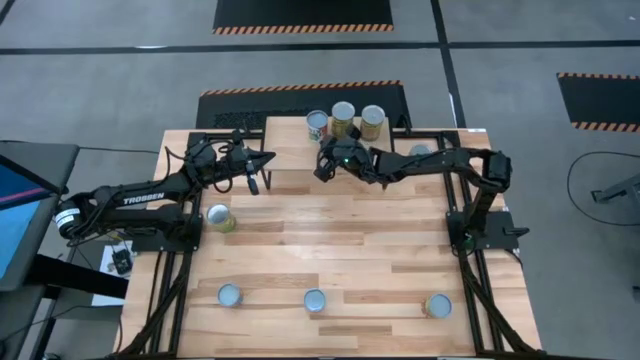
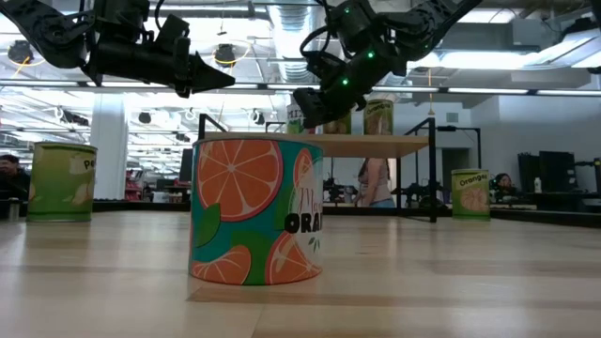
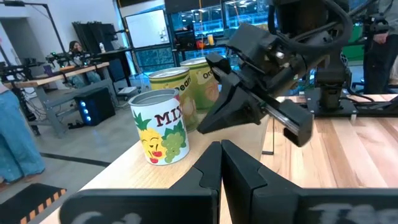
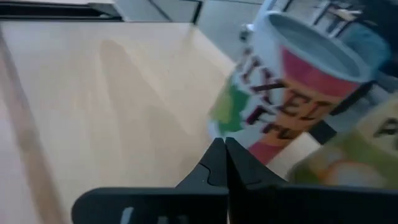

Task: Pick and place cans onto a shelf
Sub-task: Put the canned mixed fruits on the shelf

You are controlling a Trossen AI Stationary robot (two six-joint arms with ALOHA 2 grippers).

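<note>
Left gripper (image 1: pixel 268 158) closed, far left, pointing right. Right gripper (image 1: pixel 322 170) closed, far centre, arm stretched left. Both raised.

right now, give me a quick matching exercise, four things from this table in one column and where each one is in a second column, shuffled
Things:
1. mixed fruit can
2. orange can
3. right gripper
4. left gripper

Places:
A. over the shelf's front edge, shut, just in front of the row of three cans
B. on the shelf, leftmost in the row of three
C. shut, above the shelf's left end
D. on the tabletop in the near row, closest to the low camera

Pairs: 1-B, 2-D, 3-A, 4-C
</note>
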